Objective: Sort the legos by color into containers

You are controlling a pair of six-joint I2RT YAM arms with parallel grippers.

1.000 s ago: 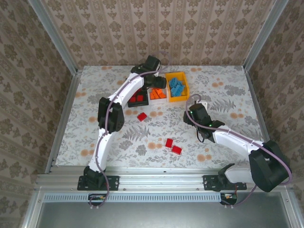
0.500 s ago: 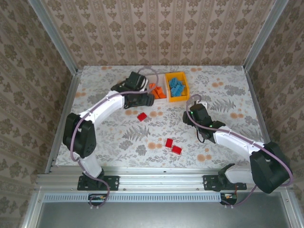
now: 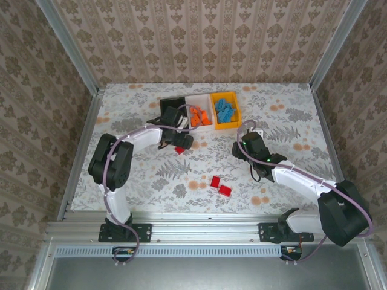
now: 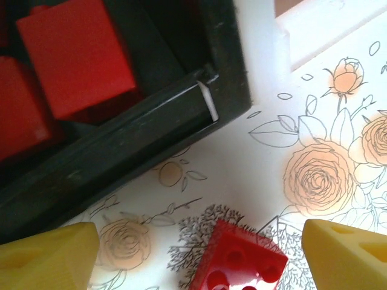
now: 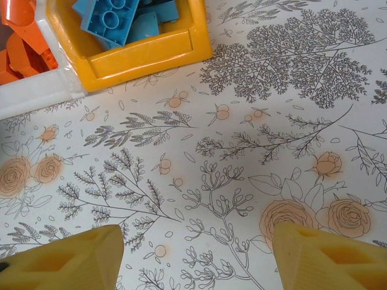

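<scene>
The black bin (image 4: 151, 139) is holding red bricks (image 4: 72, 60). The white bin (image 5: 36, 90) beside it is holding orange bricks (image 3: 201, 116), and the orange-yellow bin (image 5: 145, 54) is holding blue bricks (image 5: 115, 18). One loose red brick (image 4: 239, 263) is lying on the flowered table cover (image 5: 242, 151) just in front of the black bin. Two more red bricks (image 3: 216, 182) are lying together, well apart from the bins. The left gripper (image 4: 196, 257) is standing wide open around the loose red brick, not pinching it. The right gripper (image 5: 196, 254) is hanging open over the bare cover, holding nothing.
</scene>
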